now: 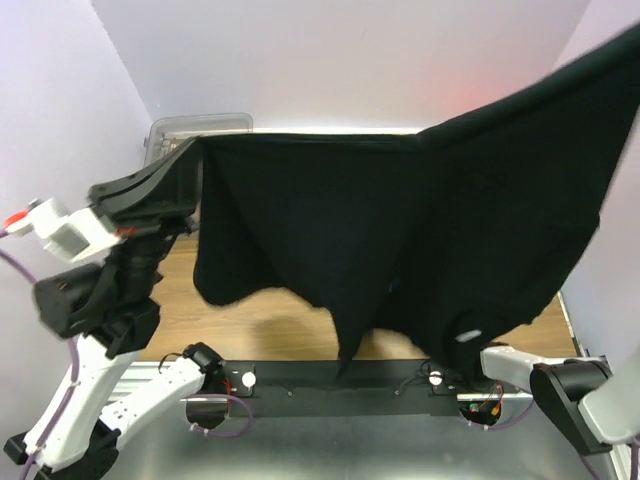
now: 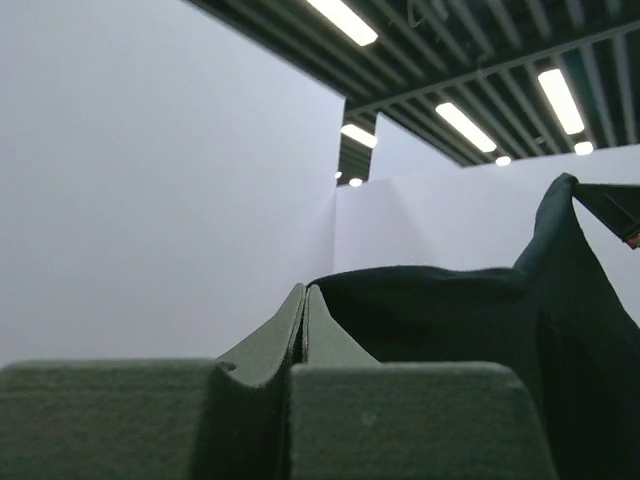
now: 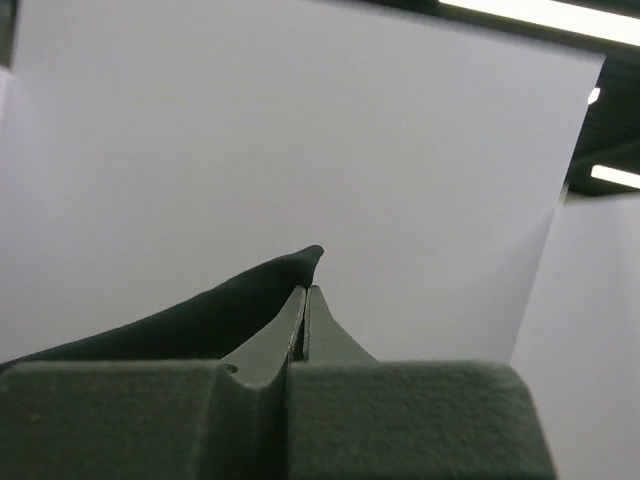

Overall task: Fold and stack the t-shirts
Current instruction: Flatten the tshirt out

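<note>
The large black t-shirt hangs spread in the air between both arms, high above the wooden table. My left gripper is shut on its upper left corner. In the left wrist view the gripper points up with the black cloth stretching away to the right. My right gripper is out of the top view at the upper right. In the right wrist view it is shut on the shirt's other corner. The orange shirt is hidden or out of view.
A clear plastic bin stands at the back left of the table, partly behind my left gripper. White walls enclose the table on the left, back and right. The shirt's lower edge hangs near the arm bases.
</note>
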